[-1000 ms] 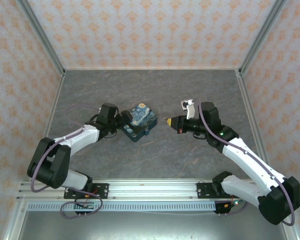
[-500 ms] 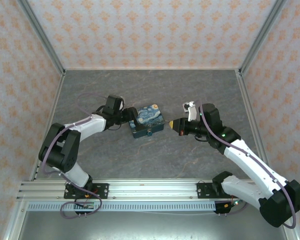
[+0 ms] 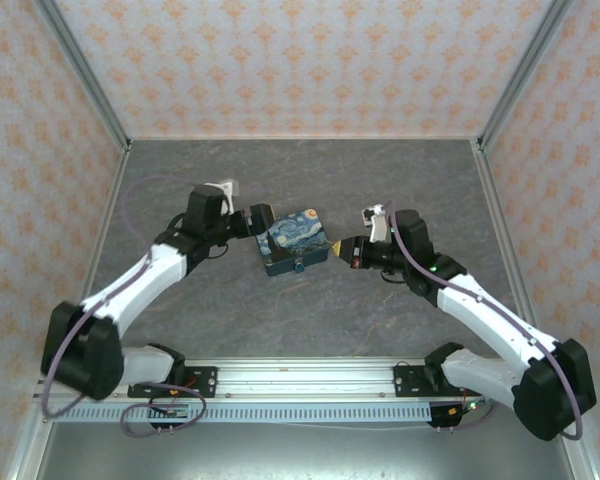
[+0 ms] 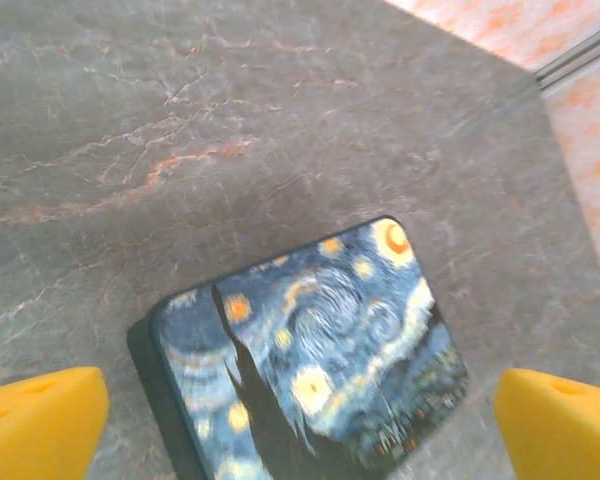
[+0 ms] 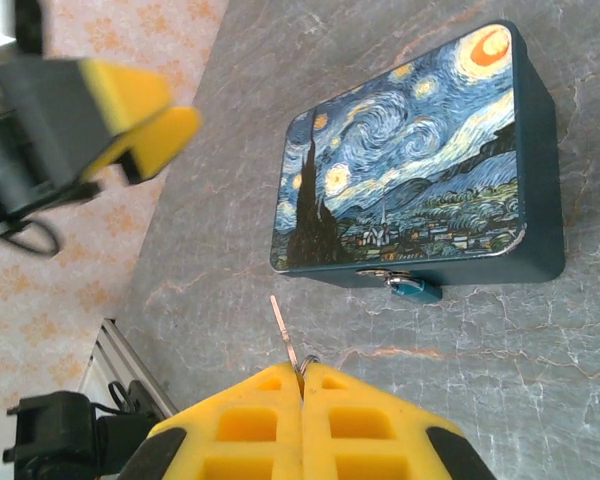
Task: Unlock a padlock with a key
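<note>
— padlock (image 5: 415,290) first: where did it sit?
— it hung on the clasp at the front wall of the painted tin (image 5: 420,170), low, close to the table (image 5: 540,340). it was very small and dark teal. in the top view i could hardly make it out.
— and the key (image 5: 283,325)?
— the right gripper (image 5: 302,385) was closed on its ring end. the thin blade pointed out toward the tin, near the padlock but apart from it.
— the left gripper (image 4: 300,410)?
— its pads (image 4: 40,415) were wide apart, up in the air, and they held nothing. they did not touch the tin.
— how would the padlock handle, in your opinion?
— i think it was stiff metal, light, and free to swing on the clasp, so the key could push it away. the tin also looked light and could slide on the smooth stone top. i would hold the tin by two opposite walls with the left gripper to steady it. i would not grip the padlock itself, because it was too small and smooth.
</note>
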Controlling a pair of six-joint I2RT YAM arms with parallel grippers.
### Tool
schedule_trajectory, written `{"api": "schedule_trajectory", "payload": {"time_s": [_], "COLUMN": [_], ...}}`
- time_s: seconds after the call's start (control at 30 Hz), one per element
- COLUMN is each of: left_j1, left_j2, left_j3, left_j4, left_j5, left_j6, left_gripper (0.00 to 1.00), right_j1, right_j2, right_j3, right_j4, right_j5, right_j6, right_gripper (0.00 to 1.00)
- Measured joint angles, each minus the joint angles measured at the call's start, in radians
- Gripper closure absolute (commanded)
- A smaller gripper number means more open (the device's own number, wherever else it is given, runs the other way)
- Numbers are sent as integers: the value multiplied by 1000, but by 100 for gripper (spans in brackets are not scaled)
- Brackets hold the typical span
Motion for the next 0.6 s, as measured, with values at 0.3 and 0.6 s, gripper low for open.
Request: {"api": "schedule_trajectory", "payload": {"time_s": [0.3, 0.6], "left_j1": [-230, -335], "left_j2": [-309, -229], "left_j3": [-344, -460], "left_j4": [96, 298], "left_j5": [-10, -21], "left_j6": [-128, -251], "left_gripper": [1, 3], "right_j1": [-1, -1], "right_j2": [240, 518], "right_j3": [-3, 52], "right_j4": [294, 491], "right_j5": [-13, -46], "right_j6": [148, 252], "right_gripper": [100, 100]}}
